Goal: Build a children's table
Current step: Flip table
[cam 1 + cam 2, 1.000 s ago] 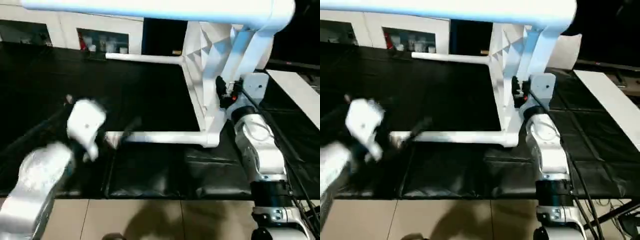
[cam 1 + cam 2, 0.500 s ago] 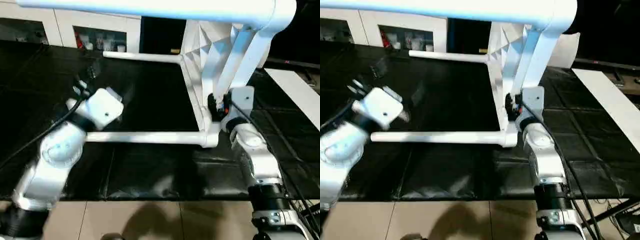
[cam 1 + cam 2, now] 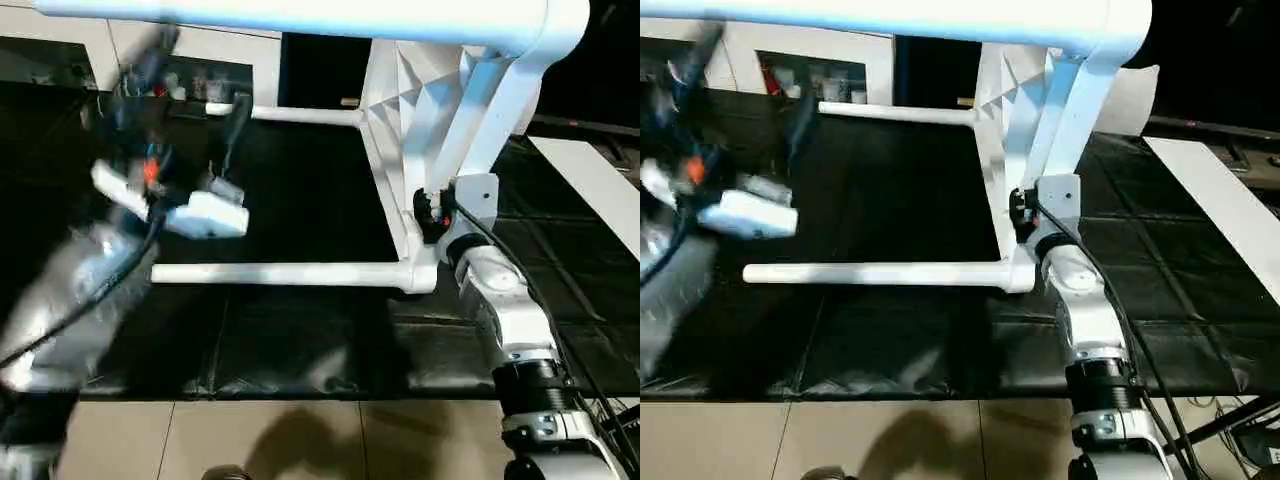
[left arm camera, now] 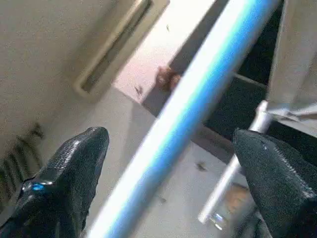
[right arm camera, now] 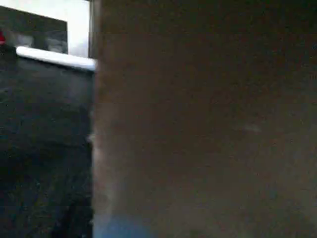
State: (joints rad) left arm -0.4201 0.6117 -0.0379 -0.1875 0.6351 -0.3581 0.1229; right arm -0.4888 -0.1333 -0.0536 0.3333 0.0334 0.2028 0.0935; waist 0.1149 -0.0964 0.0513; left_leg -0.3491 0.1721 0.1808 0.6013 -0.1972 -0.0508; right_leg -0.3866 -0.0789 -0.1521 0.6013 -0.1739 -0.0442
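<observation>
Left eye view: children's table (image 3: 420, 150) on its side on the black mat (image 3: 300, 350), tabletop (image 3: 400, 120) standing on edge, three legs seen plugged in. Right gripper (image 3: 432, 212) sits at the tabletop's near corner, by the socket of the lower leg (image 3: 280, 273) (can't tell if it's clamped on or just touching, fingers hidden). Left gripper (image 3: 180, 110) is raised and blurred, well apart from the lower leg, nearer the far leg (image 3: 300, 117).

Right eye view: same layout. Top leg (image 3: 890, 18) crosses overhead, white cabinet (image 3: 810, 70) beyond the left gripper.

Left wrist view: left gripper's fingers (image 4: 69, 168) wide apart, nothing between them but the top leg (image 4: 193, 104) some way beyond.

Right wrist view: a flat surface fills the close range, far leg (image 5: 54, 58) off to one side.

Risk, my read: table balances on edge. If the left gripper knocks a leg or the right one slips off the corner, it could tip or a leg could pop from its socket.
</observation>
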